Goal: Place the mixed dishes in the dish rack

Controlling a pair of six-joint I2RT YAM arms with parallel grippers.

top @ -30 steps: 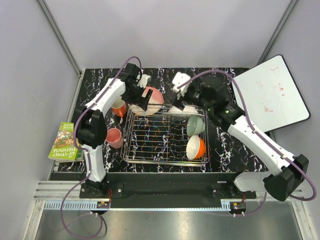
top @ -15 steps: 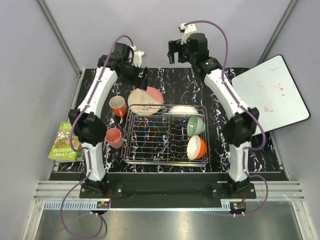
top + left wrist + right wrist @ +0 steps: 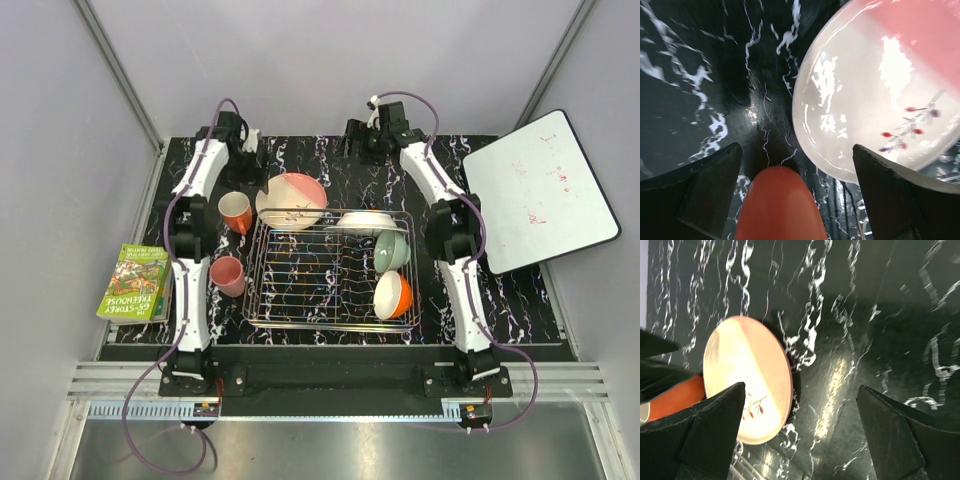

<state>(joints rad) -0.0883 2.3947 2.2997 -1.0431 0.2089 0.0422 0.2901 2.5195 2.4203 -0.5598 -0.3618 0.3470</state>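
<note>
A glossy round pink-and-peach plate (image 3: 880, 95) sits on the black, white-veined marble table (image 3: 715, 65). Just below and left of the plate shows a rounded orange mug (image 3: 777, 205), flanked by two dark fingers (image 3: 700, 185) spread wide.

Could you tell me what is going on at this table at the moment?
Two robot arms are loading dishes into the dish rack. The white plate, pale green bowl and orange bowl are in it, along its right side. The pink-and-peach plate sits at its far left corner, and the orange mug and pink mug stand on the table to its left. The left gripper and right gripper are both open and empty, out over the table's far side.
</note>
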